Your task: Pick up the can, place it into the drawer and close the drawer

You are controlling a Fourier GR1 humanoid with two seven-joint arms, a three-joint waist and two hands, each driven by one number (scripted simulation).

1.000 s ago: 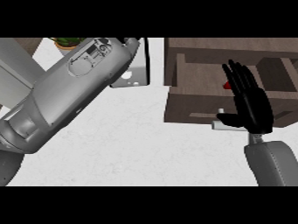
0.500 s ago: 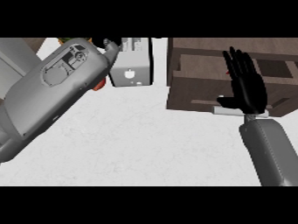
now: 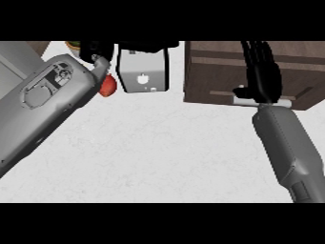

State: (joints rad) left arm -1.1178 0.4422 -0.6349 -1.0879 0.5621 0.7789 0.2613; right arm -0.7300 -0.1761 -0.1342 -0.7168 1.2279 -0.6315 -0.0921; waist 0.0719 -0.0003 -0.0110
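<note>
The brown wooden drawer [image 3: 214, 81] fills the upper right of the head view, and little of its inside shows. My right hand [image 3: 261, 71] lies against the drawer's front with its black fingers straight and pointing away from me, just above the silver handle [image 3: 281, 101]. No can is plainly in view. My left forearm runs from the lower left to the top, where only part of the left hand [image 3: 93, 47] shows at the picture's upper edge, its fingers hidden.
A small red rounded thing [image 3: 107, 86] sits on the white counter [image 3: 165, 152] right beside my left wrist. A grey boxy appliance [image 3: 144, 69] stands between the left hand and the drawer. A grey panel [image 3: 3, 62] rises at the far left.
The drawer's front has moved away from me and its open inside no longer shows. My right hand has gone forward with it, fingers still straight. The left forearm has swung away from the top centre.
</note>
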